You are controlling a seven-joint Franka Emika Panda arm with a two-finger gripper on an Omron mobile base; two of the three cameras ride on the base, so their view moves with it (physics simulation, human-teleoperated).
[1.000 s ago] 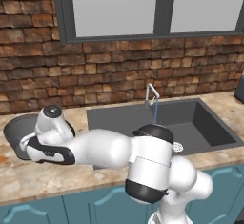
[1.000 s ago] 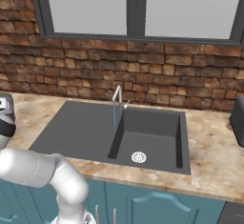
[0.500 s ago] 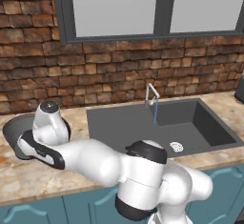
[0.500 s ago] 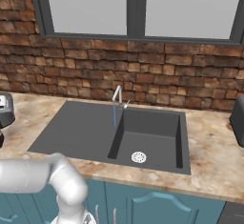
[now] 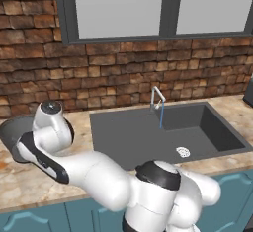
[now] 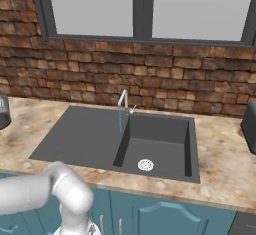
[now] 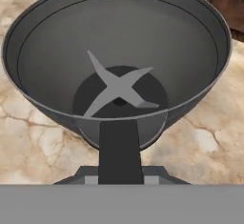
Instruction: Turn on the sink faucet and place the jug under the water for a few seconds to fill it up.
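Jug (image 7: 119, 51) is seen from above in the hand view, held just above the counter (image 7: 28, 142) left of the sink (image 5: 163, 132), a grey blade cross at its bottom and its black handle (image 7: 119, 149) nearest the camera. Gripper is closed on the handle. Water (image 5: 160, 117) is seen falling from the faucet (image 5: 156, 97).

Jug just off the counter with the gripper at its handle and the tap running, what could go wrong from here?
1. The gripper pinches only the narrow black handle; the wide jug may tilt or swing when carried.
2. The water falls close to the sink faucet, so the jug's rim could knock the spout.
3. The jug is left of the sink; carried low, it could clip the basin edge.
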